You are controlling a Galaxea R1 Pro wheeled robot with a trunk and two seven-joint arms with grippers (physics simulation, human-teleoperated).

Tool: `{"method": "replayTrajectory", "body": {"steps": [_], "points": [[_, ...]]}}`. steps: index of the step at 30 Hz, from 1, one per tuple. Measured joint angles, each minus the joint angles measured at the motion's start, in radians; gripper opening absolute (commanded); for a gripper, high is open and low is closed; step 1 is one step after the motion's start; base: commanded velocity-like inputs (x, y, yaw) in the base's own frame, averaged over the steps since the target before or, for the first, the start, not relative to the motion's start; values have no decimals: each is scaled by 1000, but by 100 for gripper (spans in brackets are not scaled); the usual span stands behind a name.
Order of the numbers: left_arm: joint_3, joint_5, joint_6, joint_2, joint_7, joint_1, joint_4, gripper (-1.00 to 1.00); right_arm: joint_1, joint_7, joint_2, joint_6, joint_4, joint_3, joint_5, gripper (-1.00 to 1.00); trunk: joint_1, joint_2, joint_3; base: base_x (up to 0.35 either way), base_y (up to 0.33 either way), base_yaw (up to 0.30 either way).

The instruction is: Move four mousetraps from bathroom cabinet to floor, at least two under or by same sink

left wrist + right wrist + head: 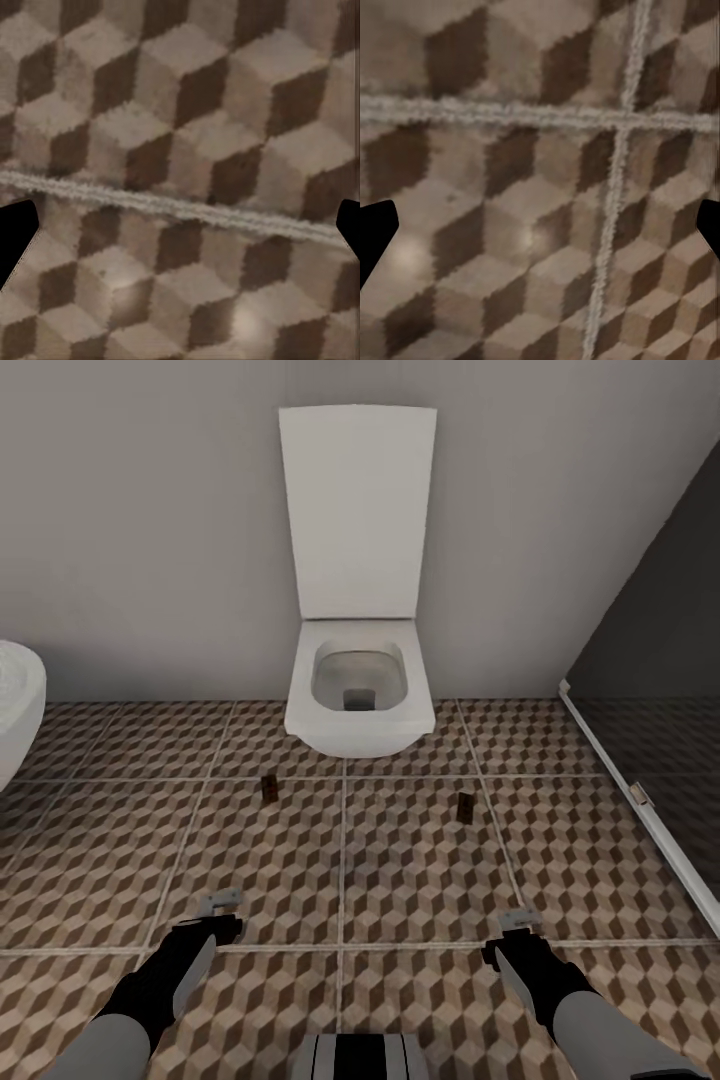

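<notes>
On the bathroom floor (420, 880), patterned in brown, beige and white cubes, two mousetraps lie in front of a white toilet (358, 700) whose lid stands raised against the grey wall (150, 510). One mousetrap (269, 789) sits near the bowl's left side, the other mousetrap (465, 808) off its right side; they lie well apart, each flat on the tiles close to a grout line. Both arms reach down toward the floor nearer the robot. The left gripper (218, 905) hangs over the tiles just short of a grout line, and the left wrist view shows its black fingertips (15, 236) spread wide at the frame's edges with nothing between them. The right gripper (520, 920) hangs likewise, its fingertips (375, 232) wide apart over a crossing of grout lines, holding nothing. A white rounded fixture (15, 705) stands at the floor's left edge, and a dark glass panel (660, 660) with a white base rail runs along the right edge.
</notes>
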Motion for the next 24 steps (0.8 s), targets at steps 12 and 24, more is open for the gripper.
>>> {"method": "replayTrajectory", "body": {"steps": [12, 24], "points": [[0, 0, -2, 0, 2, 0, 0, 100, 0, -1, 0, 0, 0, 1, 0, 100, -5, 3, 46, 0, 0, 0], [0, 0, -2, 0, 2, 0, 0, 100, 0, -5, 2, 0, 0, 2, 0, 100, -11, 6, 93, 0, 0, 0]]}}
